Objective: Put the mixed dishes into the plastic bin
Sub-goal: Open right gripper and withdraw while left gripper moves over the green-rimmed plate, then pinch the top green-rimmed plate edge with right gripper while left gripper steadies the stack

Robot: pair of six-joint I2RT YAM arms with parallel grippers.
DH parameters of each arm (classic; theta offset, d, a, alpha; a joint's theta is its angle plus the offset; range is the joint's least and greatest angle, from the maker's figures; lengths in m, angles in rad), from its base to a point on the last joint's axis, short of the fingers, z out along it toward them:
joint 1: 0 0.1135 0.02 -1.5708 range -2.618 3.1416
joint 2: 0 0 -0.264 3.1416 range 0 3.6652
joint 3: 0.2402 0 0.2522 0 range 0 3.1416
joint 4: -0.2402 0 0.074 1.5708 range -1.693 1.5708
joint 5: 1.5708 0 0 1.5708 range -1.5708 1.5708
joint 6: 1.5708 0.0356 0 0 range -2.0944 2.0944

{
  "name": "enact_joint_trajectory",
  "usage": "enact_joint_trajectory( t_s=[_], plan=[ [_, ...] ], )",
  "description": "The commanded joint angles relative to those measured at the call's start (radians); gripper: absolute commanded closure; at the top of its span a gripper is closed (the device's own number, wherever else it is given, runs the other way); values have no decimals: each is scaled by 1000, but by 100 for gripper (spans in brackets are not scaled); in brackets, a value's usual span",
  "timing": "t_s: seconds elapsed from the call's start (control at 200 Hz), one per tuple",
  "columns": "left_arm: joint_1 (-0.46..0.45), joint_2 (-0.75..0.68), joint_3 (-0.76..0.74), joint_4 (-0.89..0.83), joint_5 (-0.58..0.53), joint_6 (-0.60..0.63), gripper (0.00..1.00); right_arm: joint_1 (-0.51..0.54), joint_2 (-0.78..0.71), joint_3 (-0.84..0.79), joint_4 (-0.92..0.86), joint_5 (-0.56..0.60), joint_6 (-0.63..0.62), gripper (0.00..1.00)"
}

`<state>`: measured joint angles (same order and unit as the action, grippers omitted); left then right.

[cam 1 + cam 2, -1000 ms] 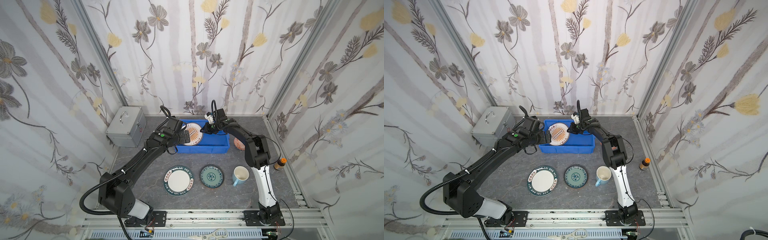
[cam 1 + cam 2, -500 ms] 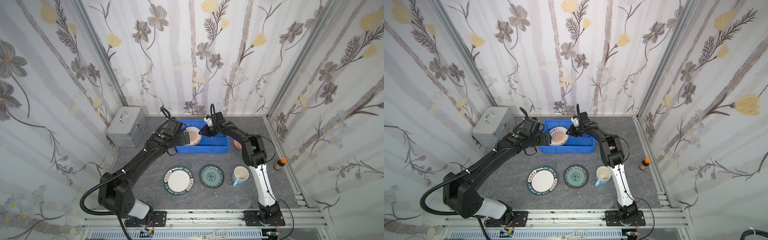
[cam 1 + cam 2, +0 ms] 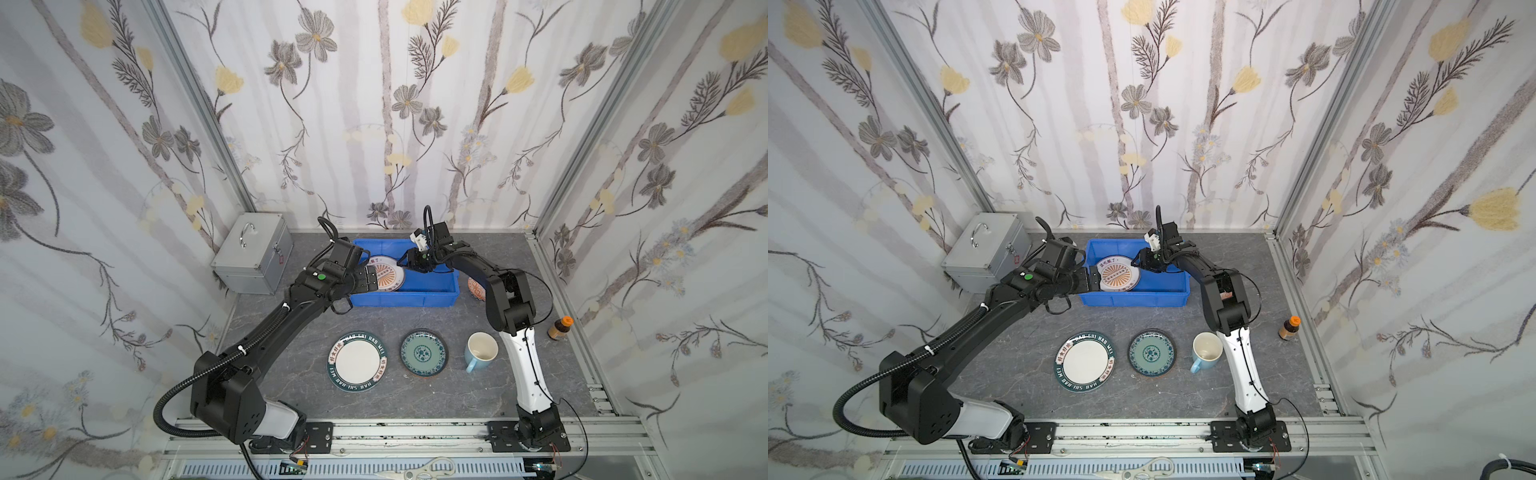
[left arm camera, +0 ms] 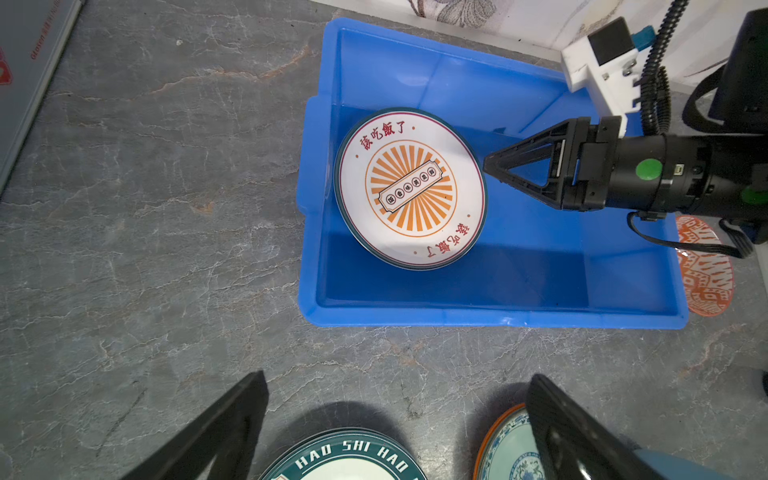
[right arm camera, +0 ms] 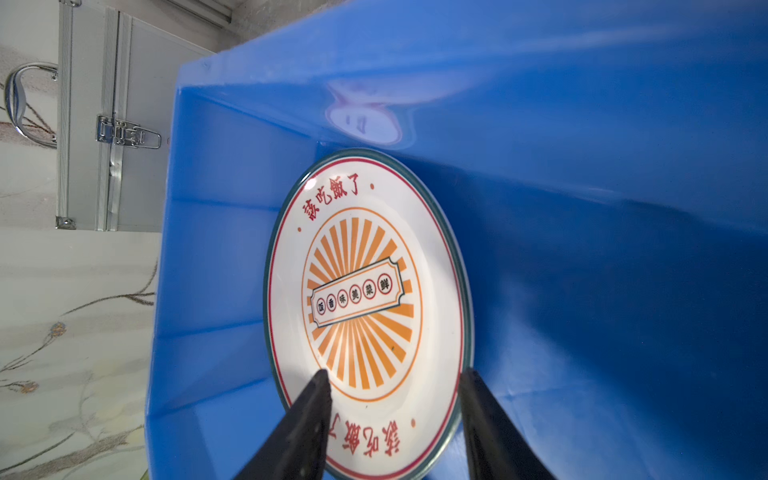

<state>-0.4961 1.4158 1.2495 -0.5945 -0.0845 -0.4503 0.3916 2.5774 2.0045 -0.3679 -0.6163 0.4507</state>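
step: release of sunburst plate (image 3: 386, 272) | plate leans tilted at 9 o'clock end of bin (image 3: 407, 300) | right fingers (image 5: 307, 415) half-parted astride its rim, unclamped | left fingers (image 4: 245, 407) wide, empty | next: withdraw clear, fetch lettered plate (image 3: 358, 362) from bench (image 3: 291, 365), 6 o'clock

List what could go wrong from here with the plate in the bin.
1. The sunburst plate sits tilted against the blue bin's end wall; with the right gripper open, it may slide flat and chip.
2. Its jaws straddle the plate's rim, so a sideways retreat could drag the plate.
3. The open left gripper hangs near the bin's end and might nudge it.
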Motion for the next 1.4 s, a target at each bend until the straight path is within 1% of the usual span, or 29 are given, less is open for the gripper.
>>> enact_joint_trajectory(
  t_s=[0.0, 0.15, 0.265, 0.29, 0.37, 0.47, 0.535, 0.639, 0.704, 0.824, 0.979, 1.149, 1.309, 1.394],
  plan=[
    [1, -31, -24, 16, -12, -7, 0, 0, -37, 7, -21, 36, -40, 49],
    [1, -89, -89, 13, -17, -23, 0, 3, -93, 4, -75, 98, -74, 50],
    [1, -152, -199, 26, -17, -52, 0, 18, -175, -25, -106, 134, -99, 51],
    [1, -190, -227, 30, -18, -61, 0, 24, -199, -41, -107, 141, -102, 51],
    [-1, -248, -309, 44, -15, -92, 0, 45, -273, -89, -114, 167, -117, 51],
    [-5, -303, -385, 47, -9, -128, 0, 81, -369, -173, -112, 183, -130, 52],
    [-13, -332, -426, 40, -16, -146, 2, 112, -430, -241, -105, 198, -138, 52],
    [-44, -380, -482, 34, -56, -174, 5, 164, -514, -343, -89, 217, -141, 53],
    [-62, -405, -507, 32, -70, -191, 6, 189, -556, -399, -76, 205, -140, 53],
    [-99, -428, -539, 27, -84, -221, 9, 226, -635, -508, -38, 213, -120, 54],
    [-139, -442, -594, 21, -99, -267, 11, 275, -748, -662, 26, 235, -91, 53],
    [-176, -473, -646, -6, -134, -323, 13, 344, -797, -761, 33, 275, -80, 56],
    [-200, -520, -697, -29, -151, -369, 15, 414, -800, -849, 68, 295, -58, 57],
    [-209, -527, -715, -33, -154, -384, 21, 430, -793, -886, 104, 291, -38, 59]
  ],
)
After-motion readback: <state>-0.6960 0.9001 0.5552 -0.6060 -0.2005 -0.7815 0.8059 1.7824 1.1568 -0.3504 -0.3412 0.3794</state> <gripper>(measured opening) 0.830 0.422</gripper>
